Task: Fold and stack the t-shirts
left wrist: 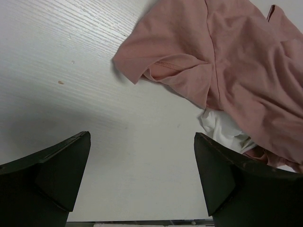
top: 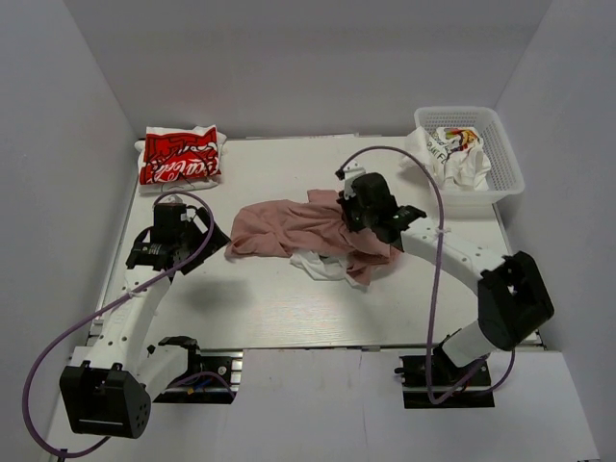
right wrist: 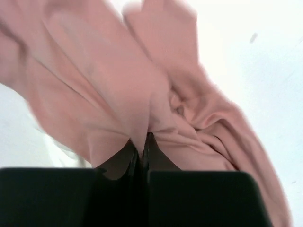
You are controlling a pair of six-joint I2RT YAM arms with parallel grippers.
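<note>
Three t-shirts can be counted, and two grippers work over one white bench (top: pixel 269 298).

The right gripper (right wrist: pixel 143 151) has its fingers pressed together, clamped on a fold of the one dusty-pink t-shirt (top: pixel 289 226). The wrist view shows the cloth bunched and creased right at the fingertips. Most of this shirt spreads away to the left of that gripper, crumpled and unfolded, across the middle of the bench. One patch of white cloth (top: pixel 318 265) pokes out from under the shirt's near edge, just left of and nearer than the right gripper. Whether it is a separate shirt cannot be told.

The left gripper (left wrist: pixel 142 142) has its fingers wide apart and grips nothing, with bare bench between them. A sleeve of the pink shirt lies ahead and to the right of it, near but not touching.

One white t-shirt with red script print (top: pixel 181 156) lies folded well beyond the left gripper, at the far left corner of the bench.

One white t-shirt with a colourful print (top: pixel 452 154) sits crumpled in the single mesh basket (top: pixel 510 168), far beyond and to the right of the right gripper.
</note>
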